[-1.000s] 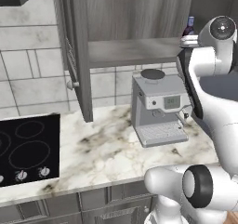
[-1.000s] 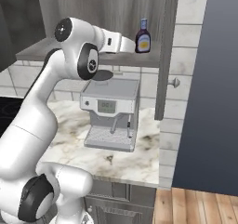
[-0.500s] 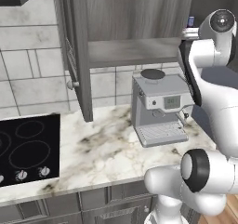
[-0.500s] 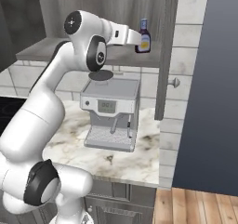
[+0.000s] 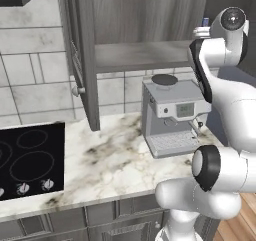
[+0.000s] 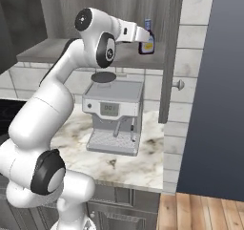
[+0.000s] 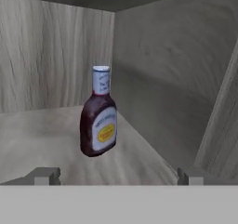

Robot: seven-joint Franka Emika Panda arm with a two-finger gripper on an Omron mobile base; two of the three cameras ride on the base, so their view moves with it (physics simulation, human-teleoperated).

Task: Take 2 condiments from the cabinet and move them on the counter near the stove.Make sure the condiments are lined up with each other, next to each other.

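On the shelf (image 7: 51, 130) floor, bottle (image 7: 98, 121) upright, cap up.

We count one bottle (image 7: 98, 114) at upper right, one cabinet (image 5: 135, 55) at upper centre, one coffee machine (image 5: 172, 116) right of centre, one cooktop (image 5: 27, 160) at lower left, one marble counter (image 5: 110, 165) below.

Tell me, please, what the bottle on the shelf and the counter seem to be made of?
Bottle: probably glossy plastic or glass, dark and shiny, with a paper-like label and a pale cap. Shelf: matte grey wood, with visible grain. Counter: looks like polished white marble, with brown-grey veins.
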